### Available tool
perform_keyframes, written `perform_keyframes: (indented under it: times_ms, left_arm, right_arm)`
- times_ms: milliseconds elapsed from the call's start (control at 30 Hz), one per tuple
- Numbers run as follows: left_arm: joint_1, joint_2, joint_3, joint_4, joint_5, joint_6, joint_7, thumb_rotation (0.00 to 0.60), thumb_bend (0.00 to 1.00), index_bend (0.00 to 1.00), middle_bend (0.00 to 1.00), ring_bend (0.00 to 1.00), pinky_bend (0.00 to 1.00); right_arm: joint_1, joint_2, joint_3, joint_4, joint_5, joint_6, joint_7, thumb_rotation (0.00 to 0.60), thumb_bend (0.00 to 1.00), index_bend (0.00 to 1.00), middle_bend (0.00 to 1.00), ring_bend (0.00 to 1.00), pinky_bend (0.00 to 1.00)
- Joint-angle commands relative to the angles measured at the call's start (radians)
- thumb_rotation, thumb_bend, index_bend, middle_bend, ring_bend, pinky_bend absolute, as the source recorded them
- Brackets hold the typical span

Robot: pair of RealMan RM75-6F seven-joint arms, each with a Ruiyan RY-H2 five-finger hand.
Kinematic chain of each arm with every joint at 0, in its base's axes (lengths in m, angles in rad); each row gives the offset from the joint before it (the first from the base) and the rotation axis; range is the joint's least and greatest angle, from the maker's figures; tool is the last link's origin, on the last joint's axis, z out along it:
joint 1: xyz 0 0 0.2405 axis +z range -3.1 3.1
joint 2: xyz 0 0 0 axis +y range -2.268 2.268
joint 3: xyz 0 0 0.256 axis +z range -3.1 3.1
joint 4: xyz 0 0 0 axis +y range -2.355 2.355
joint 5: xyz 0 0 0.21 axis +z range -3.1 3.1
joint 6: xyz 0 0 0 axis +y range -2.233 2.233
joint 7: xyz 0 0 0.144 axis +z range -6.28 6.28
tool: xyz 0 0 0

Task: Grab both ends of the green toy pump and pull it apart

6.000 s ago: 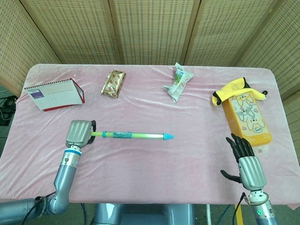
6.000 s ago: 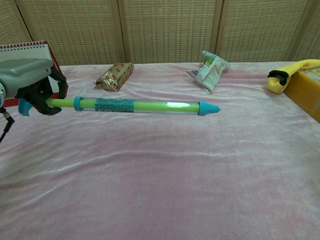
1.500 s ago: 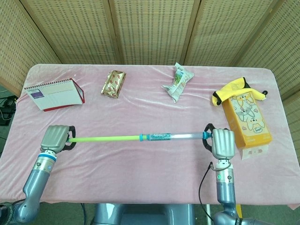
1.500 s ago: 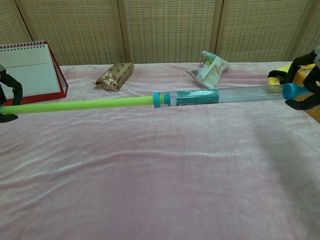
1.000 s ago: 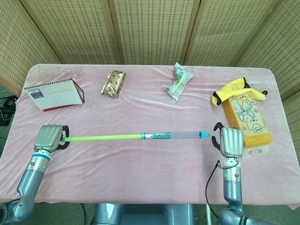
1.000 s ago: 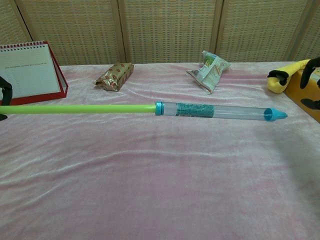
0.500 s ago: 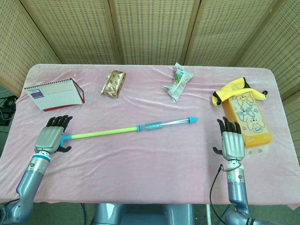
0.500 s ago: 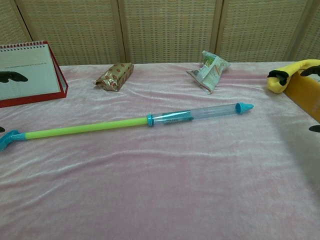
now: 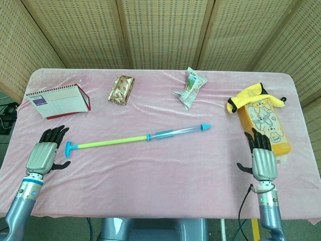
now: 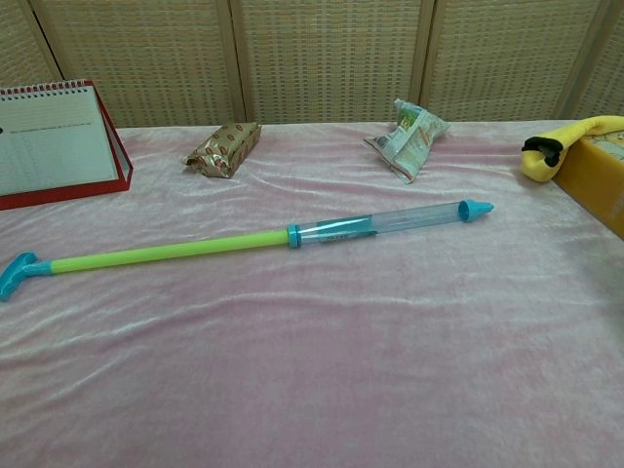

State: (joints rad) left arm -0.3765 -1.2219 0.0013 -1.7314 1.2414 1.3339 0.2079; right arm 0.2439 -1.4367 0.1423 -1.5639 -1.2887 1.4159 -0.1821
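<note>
The green toy pump (image 9: 135,138) (image 10: 244,243) lies on the pink table, drawn out long: green rod on the left with a blue T-handle (image 10: 17,274), clear barrel and blue tip (image 10: 476,208) on the right. In the head view my left hand (image 9: 43,155) hovers open just left of the handle, fingers spread, touching nothing. There too, my right hand (image 9: 262,158) is open near the front right, well clear of the tip. The chest view shows neither hand.
A red-edged spiral calendar (image 9: 57,101) stands at the back left. A gold snack pack (image 9: 122,89) and a crumpled green-white packet (image 9: 190,87) lie at the back. An orange box (image 9: 264,125) with a yellow toy (image 9: 249,97) on it sits right, close to my right hand.
Both hands have drawn back from the pump toward the table's front corners and left the chest view. The pump stays put on the table, extended, since half a second ago.
</note>
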Motion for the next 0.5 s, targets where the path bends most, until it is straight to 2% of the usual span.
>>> perform_keyframes:
  times_ms: [33, 200, 333, 500]
  left_arm:
    - [0.090, -0.053, 0.049, 0.077, 0.121, 0.129, -0.034, 0.600, 0.19, 0.00, 0.00, 0.00, 0.00]
    - [0.168, -0.105, 0.083, 0.132, 0.203, 0.231, -0.019, 0.600, 0.19, 0.00, 0.00, 0.00, 0.00]
    - [0.188, -0.104, 0.087, 0.138, 0.230, 0.249, -0.002, 0.600, 0.19, 0.00, 0.00, 0.00, 0.00]
    - [0.201, -0.105, 0.078, 0.136, 0.255, 0.257, -0.008, 0.600, 0.19, 0.00, 0.00, 0.00, 0.00]
  right_arm:
    - [-0.059, 0.050, -0.084, 0.052, -0.141, 0.057, 0.135, 0.600, 0.25, 0.12, 0.00, 0.00, 0.00]
    - [-0.105, 0.045, -0.132, 0.122, -0.251, 0.148, 0.209, 0.600, 0.24, 0.10, 0.00, 0.00, 0.00]
    - [-0.117, 0.042, -0.139, 0.139, -0.276, 0.168, 0.206, 0.600, 0.24, 0.08, 0.00, 0.00, 0.00]
    - [-0.129, 0.047, -0.121, 0.120, -0.269, 0.185, 0.207, 0.600, 0.24, 0.07, 0.00, 0.00, 0.00]
